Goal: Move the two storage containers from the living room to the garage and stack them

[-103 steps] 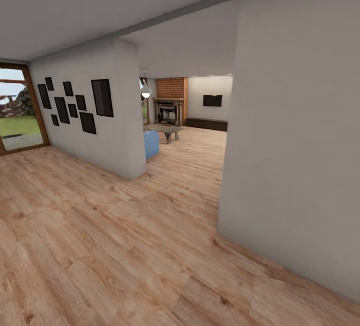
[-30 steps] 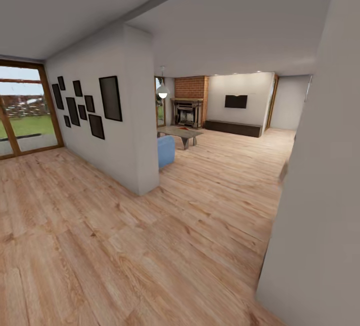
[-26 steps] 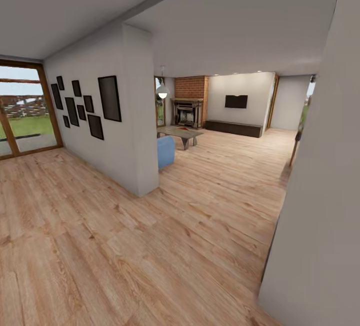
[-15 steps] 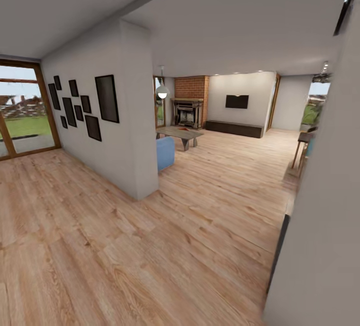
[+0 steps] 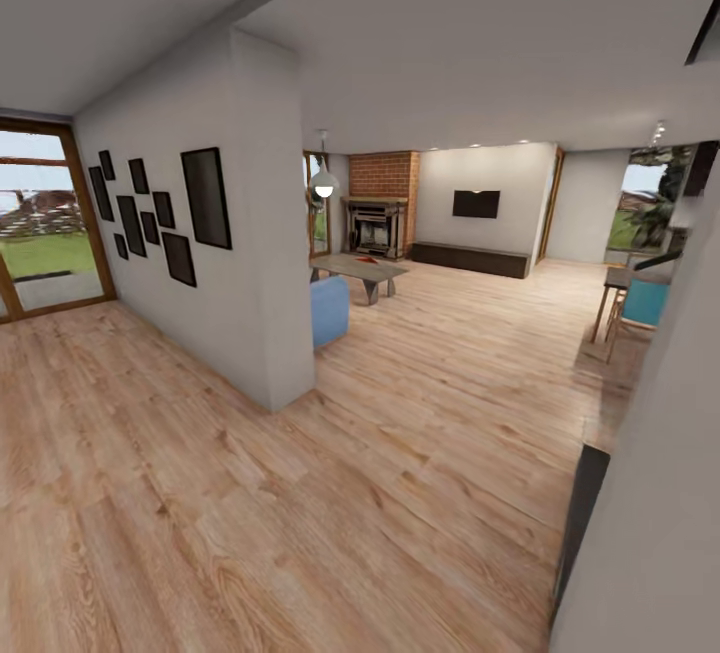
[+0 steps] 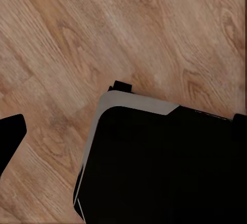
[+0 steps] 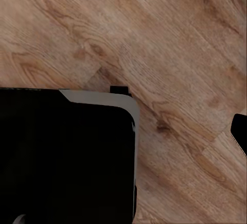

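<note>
Rolling forward over the wood-plank floor (image 5: 300, 493) toward the living room (image 5: 450, 273); view is sliding past the near grey wall (image 5: 650, 493) at 4 o'clock, which is covering far less than a few seconds ago; camera moving, not the furniture.

Opening up at 3 o'clock: a side table with a teal chair (image 5: 640, 303) and a garden window, hidden earlier; partition wall with black frames (image 5: 190, 213) is sitting at 10 o'clock, blue sofa end (image 5: 328, 311) beside it, coffee table (image 5: 358, 268) and brick fireplace (image 5: 378, 198) at 12.

Storage containers not spotted yet; judging fetch stage is barely starting, keep driving in.

Wrist views are looking down at planks and the dark robot base (image 6: 164, 167); claws' spread cannot tell, nothing seen pinched.
</note>
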Robot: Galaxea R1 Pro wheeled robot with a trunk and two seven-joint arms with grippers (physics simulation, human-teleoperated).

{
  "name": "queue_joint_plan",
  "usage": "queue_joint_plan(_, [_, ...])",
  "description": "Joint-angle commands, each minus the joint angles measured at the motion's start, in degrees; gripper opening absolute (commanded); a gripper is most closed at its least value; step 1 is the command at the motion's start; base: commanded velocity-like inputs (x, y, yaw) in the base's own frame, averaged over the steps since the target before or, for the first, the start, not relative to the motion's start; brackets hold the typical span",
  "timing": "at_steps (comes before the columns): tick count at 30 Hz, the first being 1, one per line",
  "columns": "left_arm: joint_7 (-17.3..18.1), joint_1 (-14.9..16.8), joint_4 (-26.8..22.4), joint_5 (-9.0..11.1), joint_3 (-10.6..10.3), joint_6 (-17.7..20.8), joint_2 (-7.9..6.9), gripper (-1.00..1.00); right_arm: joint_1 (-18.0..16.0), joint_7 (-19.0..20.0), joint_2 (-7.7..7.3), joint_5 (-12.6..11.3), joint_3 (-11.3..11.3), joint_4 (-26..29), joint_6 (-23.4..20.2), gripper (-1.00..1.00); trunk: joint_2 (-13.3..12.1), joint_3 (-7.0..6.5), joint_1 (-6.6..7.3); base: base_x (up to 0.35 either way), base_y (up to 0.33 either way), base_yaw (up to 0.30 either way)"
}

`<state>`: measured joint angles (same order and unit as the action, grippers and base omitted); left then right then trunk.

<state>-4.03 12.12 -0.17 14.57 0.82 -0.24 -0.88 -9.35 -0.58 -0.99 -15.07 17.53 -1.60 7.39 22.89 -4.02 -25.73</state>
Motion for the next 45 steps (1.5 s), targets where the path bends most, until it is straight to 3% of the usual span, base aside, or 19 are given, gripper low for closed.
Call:
queue_joint_plan(1, [-0.1, 0.0, 0.0, 0.2, 0.1, 0.0, 0.0, 1.0, -0.1, 0.0, 0.02, -0.5, 0.5, -0.2, 0.3, 1.0, 0.0, 0.02, -0.05, 0.322, 0.0, 0.0])
queue_joint_plan(45, [-0.1, 0.0, 0.0, 0.2, 0.1, 0.0, 0.0, 1.0, -0.1, 0.0, -0.35, -0.7, 0.5, -0.2, 0.4, 1.0, 0.0, 0.02, -0.05, 0.322, 0.0, 0.0])
